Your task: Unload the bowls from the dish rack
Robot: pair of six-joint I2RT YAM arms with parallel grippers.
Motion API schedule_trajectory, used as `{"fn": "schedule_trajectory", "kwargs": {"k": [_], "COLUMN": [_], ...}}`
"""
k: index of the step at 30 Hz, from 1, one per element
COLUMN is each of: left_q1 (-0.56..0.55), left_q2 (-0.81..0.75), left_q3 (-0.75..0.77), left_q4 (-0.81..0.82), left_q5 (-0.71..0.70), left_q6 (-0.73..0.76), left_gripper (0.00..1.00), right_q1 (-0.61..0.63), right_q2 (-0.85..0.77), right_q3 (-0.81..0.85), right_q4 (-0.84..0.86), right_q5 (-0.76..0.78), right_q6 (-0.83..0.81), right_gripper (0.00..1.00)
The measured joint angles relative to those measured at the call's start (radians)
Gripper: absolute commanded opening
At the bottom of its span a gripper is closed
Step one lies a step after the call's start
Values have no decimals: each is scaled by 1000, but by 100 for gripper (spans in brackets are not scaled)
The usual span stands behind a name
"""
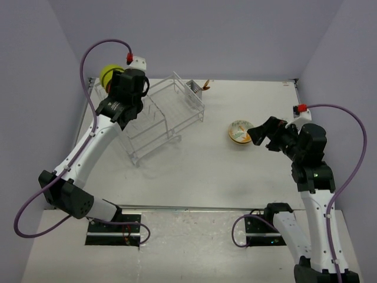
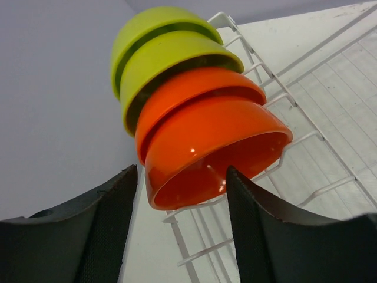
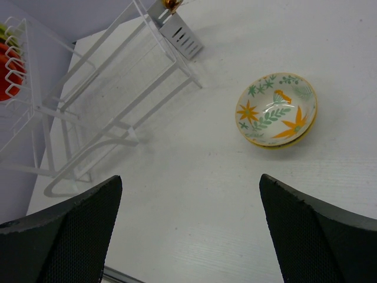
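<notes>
Left gripper [image 2: 181,171] jaws apart by front glossy orange round bowl [image 2: 212,147], tabletop far-left corner; imo center rim b4 squeezing. Right gripper [image 3: 189,177] jaws apart too.

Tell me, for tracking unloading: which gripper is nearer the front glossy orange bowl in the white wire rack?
Left. The left gripper frames the orange bowl's rim; the right gripper is across the table, near the cream floral bowl.

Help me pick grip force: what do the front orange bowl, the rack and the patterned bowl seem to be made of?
The front orange bowl: likely plastic or melamine, glossy; small sharp highlights on even colour.
The rack: apparently white-coated metal wire; thin smooth rods.
The patterned bowl: glazed ceramic or printed melamine, hard to tell; shiny glare across the leaf print.
</notes>
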Motion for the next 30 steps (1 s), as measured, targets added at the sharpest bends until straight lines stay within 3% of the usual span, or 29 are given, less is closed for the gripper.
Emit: {"fn": "schedule_trajectory", "kwargs": {"k": [12, 16, 30], "left_q1": [80, 85, 43], "left_q2": [32, 30, -87], "left_q3": [-20, -20, -20], "left_q4": [39, 24, 23], "left_q5": [-1, -5, 79], "left_q6": [8, 8, -18], "left_gripper": [23, 0, 0], "right_q1": [3, 5, 5], "right_q2": [-21, -58, -101], "right_q3": [1, 1, 13], "right_q4": [14, 27, 63], "right_q5": [-68, -81, -158], "right_q6": [18, 29, 87], "right_gripper": [99, 99, 99]}}
